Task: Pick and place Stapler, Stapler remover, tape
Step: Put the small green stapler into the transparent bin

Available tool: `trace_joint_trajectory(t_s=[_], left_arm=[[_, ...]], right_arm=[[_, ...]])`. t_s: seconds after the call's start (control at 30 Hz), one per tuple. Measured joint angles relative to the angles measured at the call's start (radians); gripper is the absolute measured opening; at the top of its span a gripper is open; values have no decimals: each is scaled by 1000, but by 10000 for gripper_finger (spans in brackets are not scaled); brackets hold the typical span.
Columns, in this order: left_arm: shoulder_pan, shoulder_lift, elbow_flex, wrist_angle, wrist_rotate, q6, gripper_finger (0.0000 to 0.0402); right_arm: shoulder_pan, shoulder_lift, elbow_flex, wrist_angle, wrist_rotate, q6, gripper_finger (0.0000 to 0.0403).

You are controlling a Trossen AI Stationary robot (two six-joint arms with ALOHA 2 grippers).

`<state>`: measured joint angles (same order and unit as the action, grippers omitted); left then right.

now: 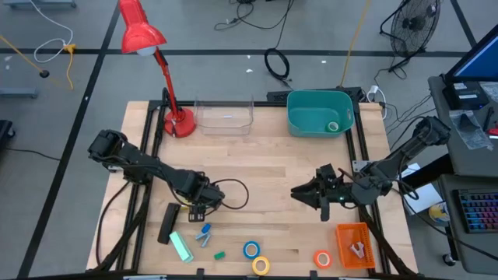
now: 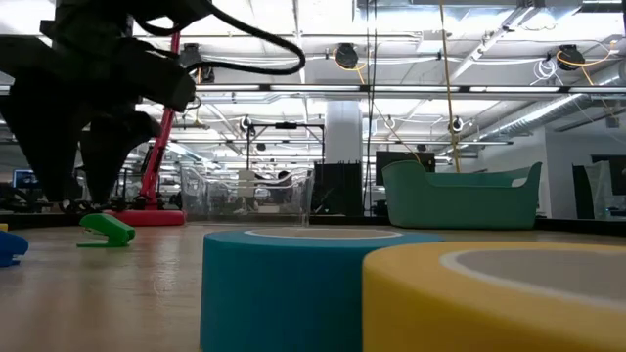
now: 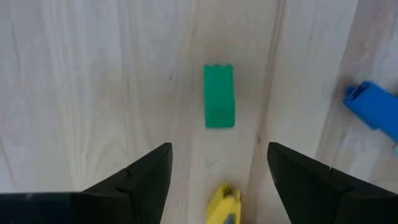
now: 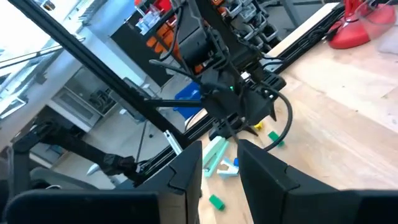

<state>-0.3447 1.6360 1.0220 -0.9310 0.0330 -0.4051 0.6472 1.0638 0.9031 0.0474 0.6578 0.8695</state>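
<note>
Yellow tape roll [image 2: 509,293] beside blue tape roll [image 2: 284,284]

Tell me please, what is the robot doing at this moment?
The left end effector hangs open over the front left of the table, above a small green piece; it holds nothing. The right end effector waits mid-table, fingers apart. The blue tape, yellow tape and orange tape lie at the front edge. One ring already sits in the teal bin.
</note>
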Motion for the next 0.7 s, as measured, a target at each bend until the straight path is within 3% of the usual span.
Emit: trace_joint_trajectory(t_s=[0.7], left_arm=[[74,0,-2,116,50,19,269]], right_arm=[[0,37,0,2,27,-44,95]])
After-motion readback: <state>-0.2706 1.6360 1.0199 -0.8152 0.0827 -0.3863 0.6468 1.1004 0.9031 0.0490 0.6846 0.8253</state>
